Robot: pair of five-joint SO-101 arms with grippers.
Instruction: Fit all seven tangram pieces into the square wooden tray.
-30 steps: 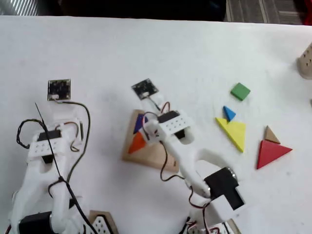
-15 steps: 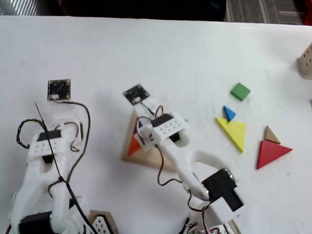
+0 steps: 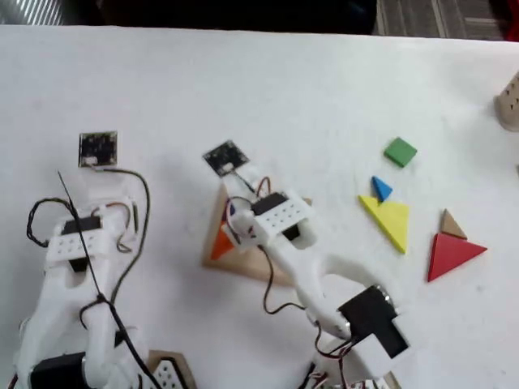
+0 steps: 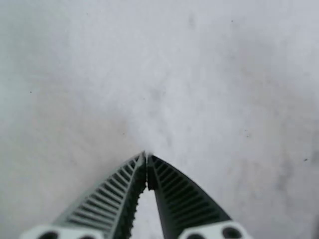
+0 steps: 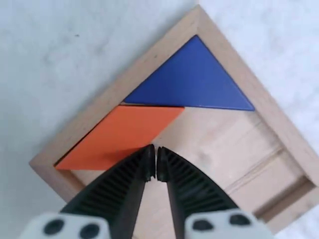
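Observation:
The square wooden tray holds a large blue triangle in one corner and an orange parallelogram along the adjoining wall. My right gripper is shut with nothing in it, its tips at the inner edge of the orange parallelogram. In the high view the right arm covers most of the tray; the orange piece peeks out beside it. A green square, small blue triangle, yellow triangle, tan triangle and red triangle lie loose to the right. My left gripper is shut over bare table.
A wooden peg block stands at the table's far right edge. Another wooden piece lies at the near edge between the arm bases. The white table is open behind the tray and between the tray and the loose pieces.
The right arm has shifted a little to the left over the tray, covering more of the blue and orange pieces. The left arm has not moved.

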